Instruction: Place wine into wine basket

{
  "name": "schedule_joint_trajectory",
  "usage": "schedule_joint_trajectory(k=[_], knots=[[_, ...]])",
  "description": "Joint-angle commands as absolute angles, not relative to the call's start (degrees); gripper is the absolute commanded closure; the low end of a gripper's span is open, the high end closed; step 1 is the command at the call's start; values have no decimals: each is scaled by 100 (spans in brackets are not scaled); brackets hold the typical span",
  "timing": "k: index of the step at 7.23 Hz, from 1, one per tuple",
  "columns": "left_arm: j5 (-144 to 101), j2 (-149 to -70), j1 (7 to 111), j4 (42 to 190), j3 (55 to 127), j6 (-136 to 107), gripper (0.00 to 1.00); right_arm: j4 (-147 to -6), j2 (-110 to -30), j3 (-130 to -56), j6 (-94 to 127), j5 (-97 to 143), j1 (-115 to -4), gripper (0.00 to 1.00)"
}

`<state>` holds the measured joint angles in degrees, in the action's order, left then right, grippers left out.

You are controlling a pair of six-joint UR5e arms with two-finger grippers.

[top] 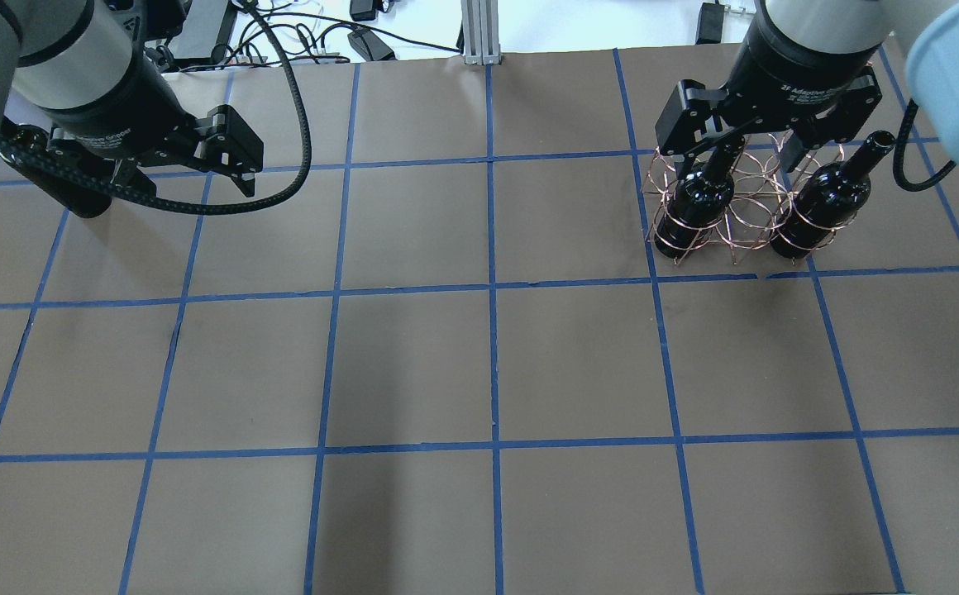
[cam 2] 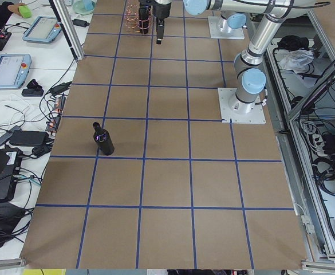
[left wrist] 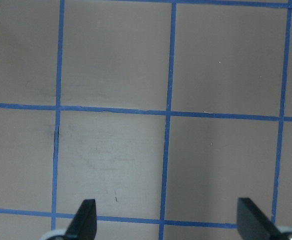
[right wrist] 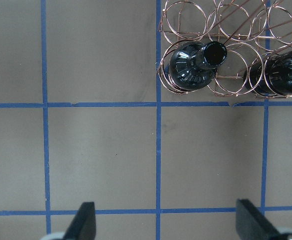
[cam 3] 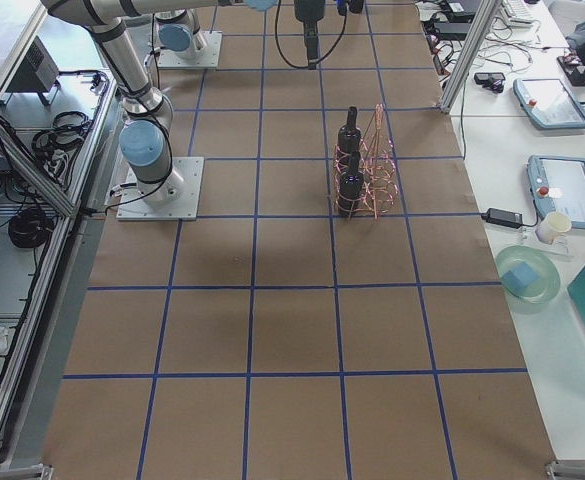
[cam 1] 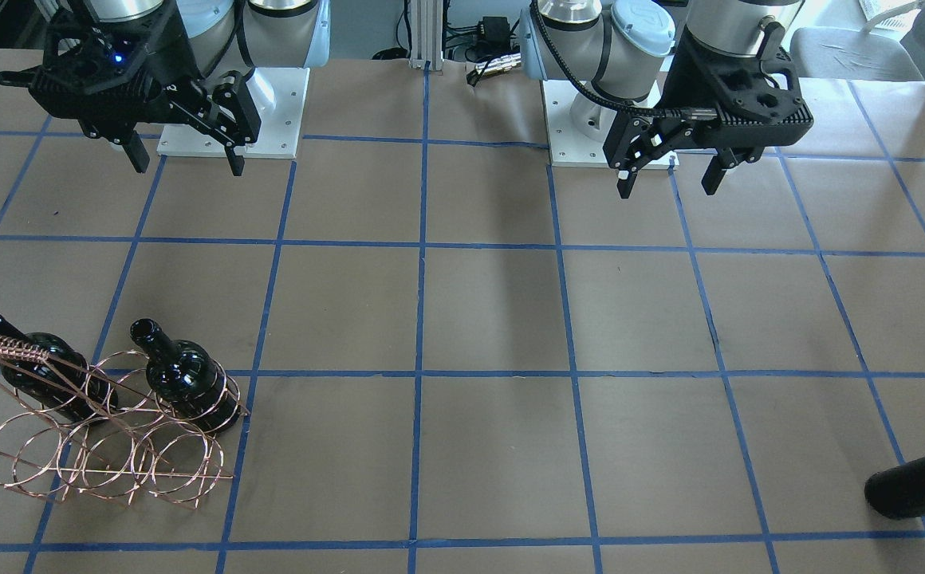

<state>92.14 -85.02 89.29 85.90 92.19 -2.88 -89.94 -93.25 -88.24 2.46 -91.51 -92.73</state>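
The copper wire wine basket (cam 1: 104, 458) stands at the far side on my right. Two dark glass bottles stand in its outer rings, one (cam 1: 189, 381) nearer the middle of the table and one (cam 1: 44, 371) under the coil handle. The ring between them holds nothing. A third dark wine bottle (cam 2: 103, 139) stands alone on the table far to my left and shows at the edge of the front view (cam 1: 921, 482). My right gripper (cam 1: 187, 162) is open and empty, raised on my side of the basket (right wrist: 225, 30). My left gripper (cam 1: 667, 189) is open and empty over bare table.
Brown table with a blue tape grid (top: 492, 289). White arm base plates (cam 1: 231, 112) sit at the robot side. Tablets and cables lie on a bench beyond the table's far edge.
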Motion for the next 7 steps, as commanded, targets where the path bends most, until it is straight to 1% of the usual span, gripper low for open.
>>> schedule_joint_trajectory(k=[1,7], knots=[[9220,-8490,8921,8596,9220,-281,0,-9017,-9325,-8824,246,-9149,-9272,0],[8947,-8569,8868,8604,9220,-211,0,-9018,-9325,-8824,211,-9149,-9272,0]])
